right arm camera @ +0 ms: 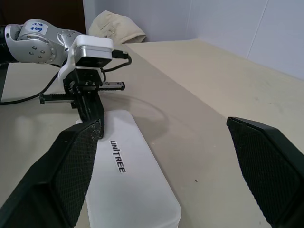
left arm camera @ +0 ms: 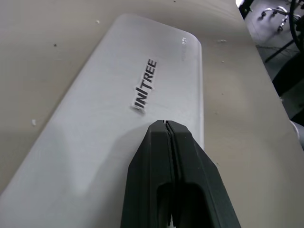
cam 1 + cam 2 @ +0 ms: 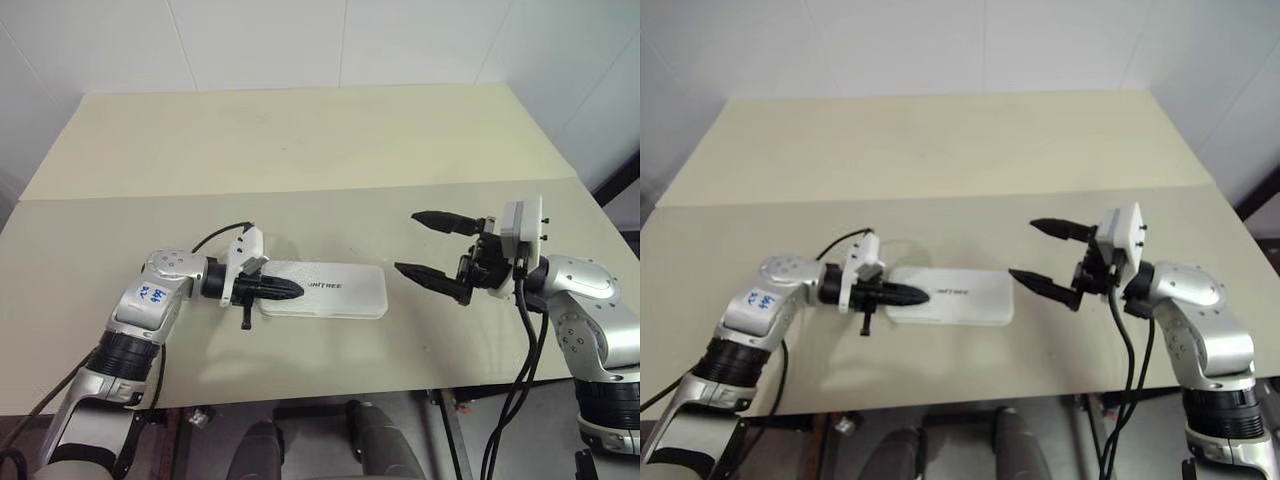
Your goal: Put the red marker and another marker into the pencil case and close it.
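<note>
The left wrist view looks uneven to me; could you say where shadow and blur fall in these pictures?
Left wrist view: the shut left gripper casts a soft shadow on the pencil case, and its near fingers look blurred. Right wrist view: the open right gripper looms large and soft-edged.

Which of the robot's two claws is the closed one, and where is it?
The left gripper: its jaws are pressed shut over the lid of the closed white pencil case. The right gripper hangs off to the case's side with jaws spread wide.
</note>
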Controlling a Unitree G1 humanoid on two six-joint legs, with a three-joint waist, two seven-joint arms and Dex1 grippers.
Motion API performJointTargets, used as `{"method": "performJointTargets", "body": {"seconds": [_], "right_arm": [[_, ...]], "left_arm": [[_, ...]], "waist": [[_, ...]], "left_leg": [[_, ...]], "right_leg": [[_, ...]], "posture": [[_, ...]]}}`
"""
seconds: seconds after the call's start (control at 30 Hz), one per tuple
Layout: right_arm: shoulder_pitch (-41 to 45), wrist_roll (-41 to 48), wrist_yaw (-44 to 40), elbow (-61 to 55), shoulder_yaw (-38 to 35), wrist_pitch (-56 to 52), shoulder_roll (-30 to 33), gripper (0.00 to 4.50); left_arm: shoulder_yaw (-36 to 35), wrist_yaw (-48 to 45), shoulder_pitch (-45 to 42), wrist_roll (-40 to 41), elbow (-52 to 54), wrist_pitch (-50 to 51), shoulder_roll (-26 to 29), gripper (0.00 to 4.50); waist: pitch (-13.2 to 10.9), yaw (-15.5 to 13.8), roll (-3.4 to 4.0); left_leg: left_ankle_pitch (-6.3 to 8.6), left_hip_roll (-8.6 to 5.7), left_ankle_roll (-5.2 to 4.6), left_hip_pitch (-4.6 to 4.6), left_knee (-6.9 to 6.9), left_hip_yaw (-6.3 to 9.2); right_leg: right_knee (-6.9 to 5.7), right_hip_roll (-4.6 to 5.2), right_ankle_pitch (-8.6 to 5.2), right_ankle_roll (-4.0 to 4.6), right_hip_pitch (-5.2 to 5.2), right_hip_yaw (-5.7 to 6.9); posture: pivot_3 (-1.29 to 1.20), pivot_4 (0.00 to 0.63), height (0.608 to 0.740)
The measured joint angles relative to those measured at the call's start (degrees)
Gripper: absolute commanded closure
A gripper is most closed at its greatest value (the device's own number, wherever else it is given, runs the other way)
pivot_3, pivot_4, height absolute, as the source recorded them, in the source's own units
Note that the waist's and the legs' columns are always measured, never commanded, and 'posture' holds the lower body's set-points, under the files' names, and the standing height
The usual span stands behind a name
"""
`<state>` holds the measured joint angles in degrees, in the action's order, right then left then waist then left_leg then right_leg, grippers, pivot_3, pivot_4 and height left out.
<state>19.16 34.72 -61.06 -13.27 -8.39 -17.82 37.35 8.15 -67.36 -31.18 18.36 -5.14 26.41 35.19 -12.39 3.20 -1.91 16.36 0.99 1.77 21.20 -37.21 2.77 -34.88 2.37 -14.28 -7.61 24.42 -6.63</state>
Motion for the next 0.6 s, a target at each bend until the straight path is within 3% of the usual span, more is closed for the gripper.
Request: {"method": "performJointTargets", "body": {"seconds": [0.3, 0.4, 0.6], "right_arm": [[3.17, -1.49, -2.20, 5.22, 1.19, 1.26, 0.15, 0.00], [3.66, -2.39, -3.40, 8.19, 1.22, 3.00, 0.19, 0.00], [5.46, -3.97, -5.43, 12.21, 0.90, 8.30, 0.22, 0.00]], "left_arm": [[-16.77, 0.98, 3.74, 11.60, 6.07, -1.66, 1.28, 4.45], [-20.92, 2.80, 5.91, 13.11, 8.57, -1.29, 3.11, 3.82], [-25.16, 6.84, 12.25, 13.17, 11.21, -2.98, 3.85, 1.90]], "waist": [[-0.01, 0.12, 0.00], [-0.02, 0.05, 0.00], [-0.02, 0.07, 0.01]], "left_leg": [[0.02, 0.04, 0.03, 0.04, 0.10, 0.00], [0.03, 0.03, 0.04, 0.05, 0.10, 0.00], [0.03, 0.02, 0.05, 0.05, 0.10, 0.00]], "right_leg": [[0.01, 0.01, -0.01, 0.01, 0.08, 0.02], [0.04, 0.02, 0.00, 0.00, 0.08, 0.02], [0.08, 0.03, 0.00, 0.00, 0.06, 0.02]], "posture": [[0.00, 0.150, 0.740], [0.00, 0.150, 0.740], [0.00, 0.150, 0.740]]}}
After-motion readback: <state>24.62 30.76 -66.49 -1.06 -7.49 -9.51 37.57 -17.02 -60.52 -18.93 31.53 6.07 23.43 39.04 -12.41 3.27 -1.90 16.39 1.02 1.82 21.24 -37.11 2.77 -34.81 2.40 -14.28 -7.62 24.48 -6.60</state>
